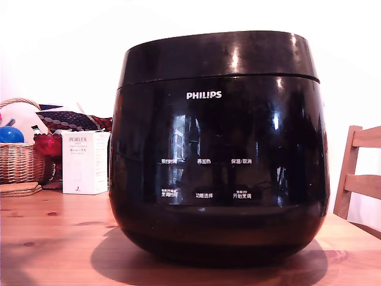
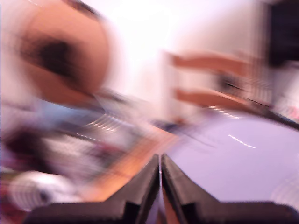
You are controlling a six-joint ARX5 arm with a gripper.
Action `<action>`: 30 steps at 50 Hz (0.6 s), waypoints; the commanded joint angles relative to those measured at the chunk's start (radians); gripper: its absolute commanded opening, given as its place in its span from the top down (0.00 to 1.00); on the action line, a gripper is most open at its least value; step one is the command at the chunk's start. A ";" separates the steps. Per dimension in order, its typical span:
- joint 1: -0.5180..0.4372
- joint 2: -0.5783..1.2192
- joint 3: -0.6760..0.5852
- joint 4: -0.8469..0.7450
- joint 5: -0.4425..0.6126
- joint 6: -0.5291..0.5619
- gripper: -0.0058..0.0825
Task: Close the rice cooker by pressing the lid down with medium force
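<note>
Exterior view, glossy blk rice cooker, lid down.

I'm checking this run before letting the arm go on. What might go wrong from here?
The lid already sits down on the rice cooker, so further pressing may only shove the glossy pot across the wooden table. The wrist view is motion-blurred, so the shut gripper could land off-centre.
</note>
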 commanded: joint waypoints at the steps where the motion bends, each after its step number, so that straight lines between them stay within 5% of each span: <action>1: 0.036 -0.002 0.002 0.000 -0.033 0.026 0.96; 18: 0.232 -0.003 0.016 -0.001 -0.205 0.042 0.96; 30: 0.306 -0.007 0.016 -0.001 -0.226 0.041 0.96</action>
